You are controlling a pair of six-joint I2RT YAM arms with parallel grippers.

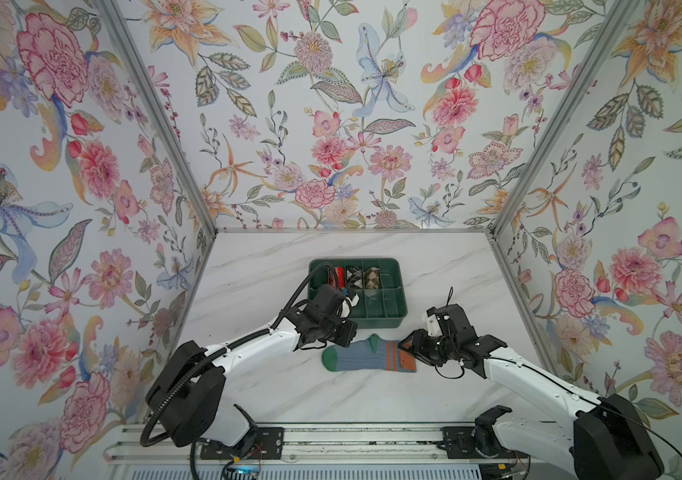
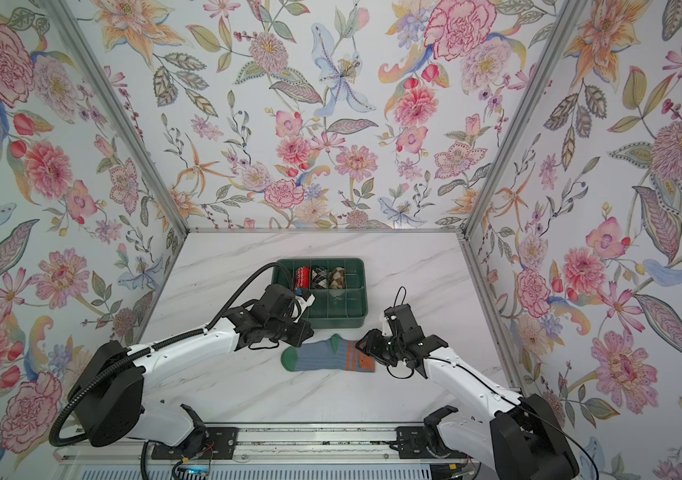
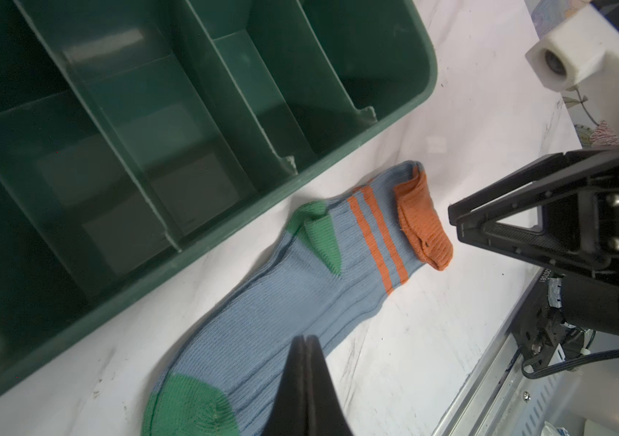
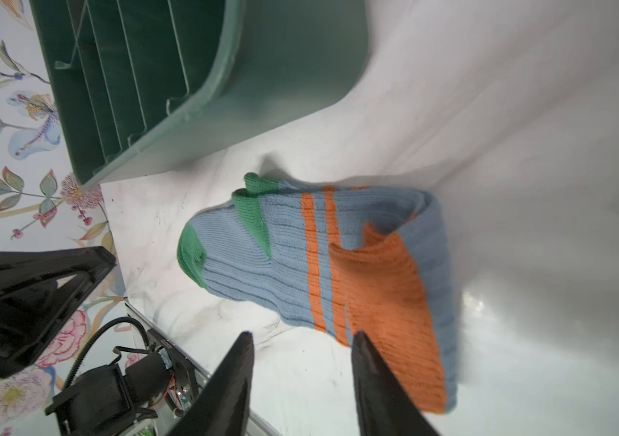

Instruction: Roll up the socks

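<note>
Across the white marble table (image 1: 272, 399), both arms reach in from the 6 o'clock edge: the left arm (image 1: 247, 345) from about 7 o'clock, the right arm (image 1: 530, 382) from about 5 o'clock. At 12 o'clock of the table's middle stands a green divided tray (image 1: 372, 322). At 6 o'clock of the tray, near it but apart, the socks (image 1: 355, 357) lie flat on the table, toe toward 9 o'clock, cuff toward 3 o'clock and green heel pointing to 12 o'clock. The orange cuff end is folded back over the leg.

The left gripper (image 3: 306, 338) is clenched, its fingers pressed together with nothing between them, over the foot part of the socks. Whether the tips touch the fabric I cannot tell. The right gripper (image 4: 302, 336) stands released, jaws apart and holding nothing, at the 3 o'clock end of the socks, with one fingertip (image 4: 366, 351) right at the edge of the folded cuff.

Along the tray's 12 o'clock row, three rolled bundles sit side by side in separate compartments: a red patterned bundle (image 1: 339, 275), a black-and-white argyle bundle (image 1: 353, 276) and a brown argyle bundle (image 1: 371, 277).
</note>
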